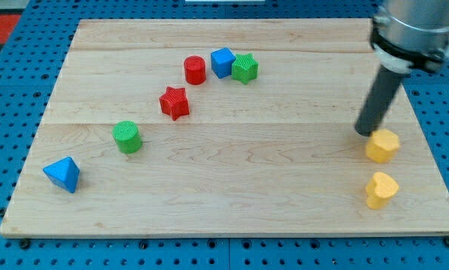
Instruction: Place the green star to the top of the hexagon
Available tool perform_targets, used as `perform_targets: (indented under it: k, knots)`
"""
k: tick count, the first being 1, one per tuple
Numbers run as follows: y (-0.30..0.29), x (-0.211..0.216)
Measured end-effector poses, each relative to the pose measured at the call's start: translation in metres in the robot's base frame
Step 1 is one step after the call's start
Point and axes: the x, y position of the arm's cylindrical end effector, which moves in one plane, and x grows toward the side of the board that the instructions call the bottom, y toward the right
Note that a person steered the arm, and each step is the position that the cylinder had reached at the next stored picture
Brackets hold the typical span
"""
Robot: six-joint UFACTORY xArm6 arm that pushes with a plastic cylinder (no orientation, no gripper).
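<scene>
The green star (245, 68) lies near the view's top centre, touching the right side of a blue cube (223, 62). The yellow hexagon (382, 145) sits at the view's right. My tip (365, 132) rests on the board just left of and slightly above the hexagon, close to or touching its upper left edge. The green star is far to the left of my tip.
A red cylinder (195, 70) stands left of the blue cube. A red star (175, 103), a green cylinder (127, 136) and a blue triangular block (63, 174) trail toward the lower left. A yellow heart (381, 189) lies below the hexagon near the board's right edge (434, 150).
</scene>
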Motion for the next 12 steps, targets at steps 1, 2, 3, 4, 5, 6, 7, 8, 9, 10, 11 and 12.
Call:
perform_targets:
  k: [1,2,3,4,5,6,7,8,9,10,11,12]
  knots:
    - [0.010,-0.032]
    - [0.057,-0.010]
    - [0.030,0.035]
    - [0.052,0.032]
    - [0.065,-0.010]
    - [-0.019,-0.052]
    - [-0.152,-0.042]
    - [-0.205,-0.090]
    - [-0.218,-0.150]
    - [-0.237,-0.174]
    - [-0.174,-0.190]
    - [-0.119,-0.153]
